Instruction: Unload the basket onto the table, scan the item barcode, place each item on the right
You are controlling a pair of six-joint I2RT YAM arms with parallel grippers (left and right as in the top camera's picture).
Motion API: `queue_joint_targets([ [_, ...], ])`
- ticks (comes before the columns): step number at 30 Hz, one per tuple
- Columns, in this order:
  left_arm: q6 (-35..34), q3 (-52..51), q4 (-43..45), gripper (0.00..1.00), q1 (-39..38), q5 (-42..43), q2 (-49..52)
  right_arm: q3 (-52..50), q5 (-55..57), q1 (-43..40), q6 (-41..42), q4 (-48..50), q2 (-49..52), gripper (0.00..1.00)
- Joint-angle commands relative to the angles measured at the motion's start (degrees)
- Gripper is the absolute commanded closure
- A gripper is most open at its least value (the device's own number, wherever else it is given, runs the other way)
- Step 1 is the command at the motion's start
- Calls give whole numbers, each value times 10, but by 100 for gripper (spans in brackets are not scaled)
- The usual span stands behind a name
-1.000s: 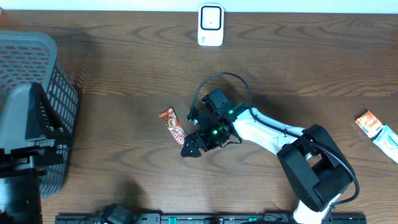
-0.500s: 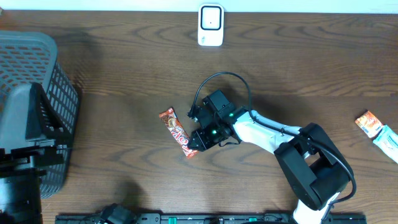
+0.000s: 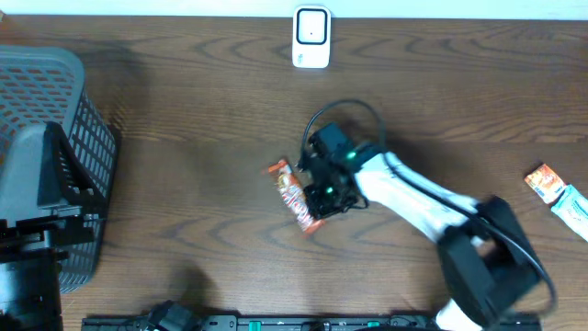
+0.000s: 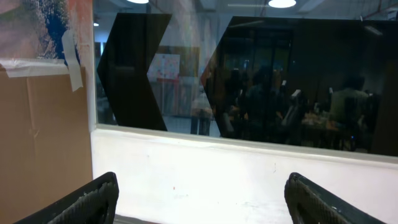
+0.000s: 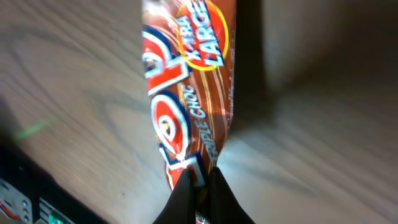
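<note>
From overhead, the grey mesh basket (image 3: 64, 129) sits at the left edge of the table (image 3: 184, 110), its contents unclear. The chocolate bar (image 3: 296, 196) is mid-table with bare wood around it, well apart from the barcode scanner (image 3: 311, 38) at the far edge. At the left wrist, the left gripper (image 4: 199, 199) has its jaws spread wide with nothing between them, facing a white wall (image 4: 205, 180). At the right wrist, the right gripper (image 5: 199, 186) is clamped on the bar's lower end.

In the overhead view, the chocolate bar (image 3: 295, 197) is near the middle of the frame, above the table (image 3: 184, 119), slanting from upper left to lower right. The right gripper (image 3: 313, 219) is on its lower end. The scanner (image 3: 311, 38) stands at top centre, well apart from the bar. The basket (image 3: 55, 110) fills the left edge. 2 packets (image 3: 546, 182) lie side by side at the right edge.
</note>
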Motion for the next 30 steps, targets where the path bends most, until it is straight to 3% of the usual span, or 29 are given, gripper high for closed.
queue_joint_targets([
  [1,-5,-2,1,14,2,3,-2,64,112,-3,-30,-42,-92,99],
  [5,-5,-2,1,14,2,3,-2,94,244,-3,-7,-86,-152,99],
  [13,-5,-2,1,14,2,3,-2,96,320,37,10,-140,-177,99],
  [14,-5,-2,1,14,2,3,-2,96,308,43,10,-141,-175,83],
  [15,-5,-2,1,14,2,3,-2,96,288,44,12,-143,-172,19],
  [16,-5,-2,1,14,2,3,-2,95,278,42,17,-143,-170,1],
  [21,-5,-2,1,14,2,3,-2,49,166,-9,21,-103,-159,1],
  [30,-5,-2,2,15,2,3,-2,-152,-91,-174,-48,55,-159,1],
])
